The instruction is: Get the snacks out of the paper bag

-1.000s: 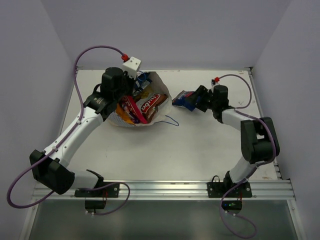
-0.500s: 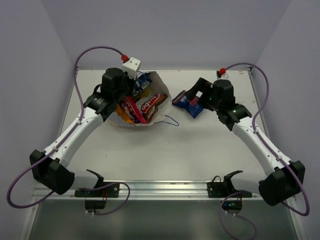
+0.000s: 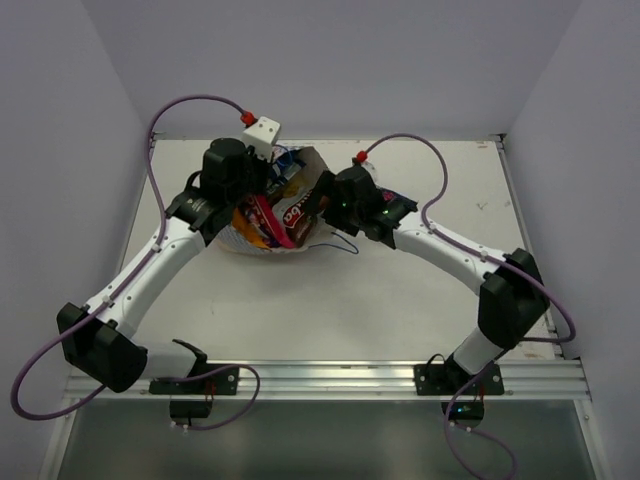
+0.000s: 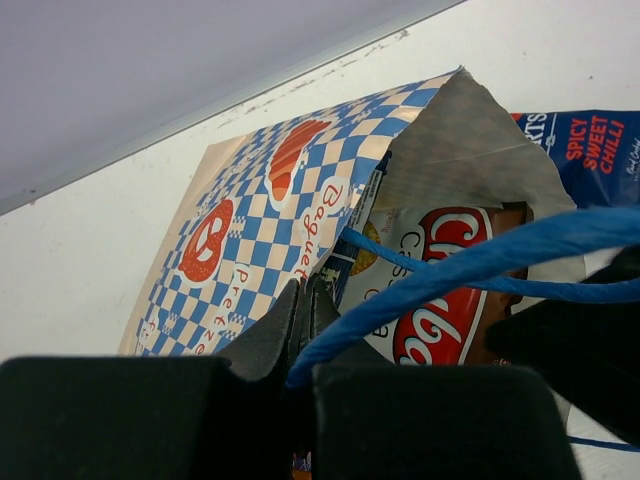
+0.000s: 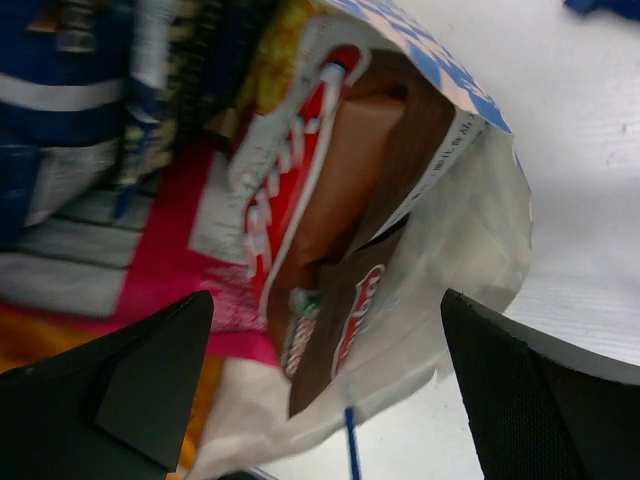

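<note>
We've 1 blue packet [image 4: 590,150] out, toward tabletop [image 3: 330,310] far edge; rest in bag [image 4: 260,230]. L end effector [image 4: 305,310] clenched on handle [image 4: 480,260], R end effector [image 5: 325,330] released.

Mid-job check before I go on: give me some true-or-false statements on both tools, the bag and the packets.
1. The left tool is shut on the blue string handle of the paper bag. True.
2. The right tool is shut on a packet. False: it is wide open at the bag's mouth and holds nothing.
3. The paper bag is empty. False: packets are inside, among them a brown-and-white packet and a pink packet.
4. A blue packet lies on the table outside the bag. True.
</note>
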Robot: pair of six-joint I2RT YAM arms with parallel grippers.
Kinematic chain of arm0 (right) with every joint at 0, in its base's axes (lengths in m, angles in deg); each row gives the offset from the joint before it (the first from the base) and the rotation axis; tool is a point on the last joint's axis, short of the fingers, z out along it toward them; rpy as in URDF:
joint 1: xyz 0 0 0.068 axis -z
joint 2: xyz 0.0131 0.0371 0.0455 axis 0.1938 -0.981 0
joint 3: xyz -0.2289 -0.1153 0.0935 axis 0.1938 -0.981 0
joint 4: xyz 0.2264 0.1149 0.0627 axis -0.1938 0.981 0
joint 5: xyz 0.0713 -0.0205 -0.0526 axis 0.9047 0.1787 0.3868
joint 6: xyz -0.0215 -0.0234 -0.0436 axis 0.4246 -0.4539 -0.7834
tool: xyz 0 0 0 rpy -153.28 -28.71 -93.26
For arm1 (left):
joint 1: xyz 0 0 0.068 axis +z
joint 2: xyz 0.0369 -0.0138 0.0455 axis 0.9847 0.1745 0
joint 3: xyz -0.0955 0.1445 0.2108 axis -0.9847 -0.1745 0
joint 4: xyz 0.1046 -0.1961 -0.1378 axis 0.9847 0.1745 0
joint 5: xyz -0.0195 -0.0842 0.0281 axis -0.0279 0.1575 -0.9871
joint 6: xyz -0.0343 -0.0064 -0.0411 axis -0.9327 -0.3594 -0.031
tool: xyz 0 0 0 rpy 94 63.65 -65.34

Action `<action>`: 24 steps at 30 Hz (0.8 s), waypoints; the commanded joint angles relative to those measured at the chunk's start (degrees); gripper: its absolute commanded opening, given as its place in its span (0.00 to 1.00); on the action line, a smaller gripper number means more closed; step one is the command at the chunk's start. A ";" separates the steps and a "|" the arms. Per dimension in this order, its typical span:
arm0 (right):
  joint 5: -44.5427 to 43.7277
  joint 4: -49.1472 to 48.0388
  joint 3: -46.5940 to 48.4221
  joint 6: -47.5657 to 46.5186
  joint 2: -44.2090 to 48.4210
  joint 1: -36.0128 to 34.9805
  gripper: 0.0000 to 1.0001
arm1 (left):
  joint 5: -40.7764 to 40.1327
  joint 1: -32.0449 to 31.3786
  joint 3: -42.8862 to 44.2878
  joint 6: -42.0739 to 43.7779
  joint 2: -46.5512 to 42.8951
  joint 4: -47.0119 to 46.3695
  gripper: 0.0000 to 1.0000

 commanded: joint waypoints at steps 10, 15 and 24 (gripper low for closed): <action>4.98 -12.26 1.39 3.48 -10.45 -0.32 0.67 | -0.77 0.00 -0.98 -1.42 -2.55 2.81 0.00; 4.98 -13.50 1.48 2.07 -9.83 -0.32 0.28 | -1.38 0.09 -1.51 -1.34 -2.55 2.90 0.00; 7.18 -15.44 -2.04 -2.85 2.55 -0.23 0.00 | -4.02 0.00 -1.25 -1.16 -2.82 3.60 0.00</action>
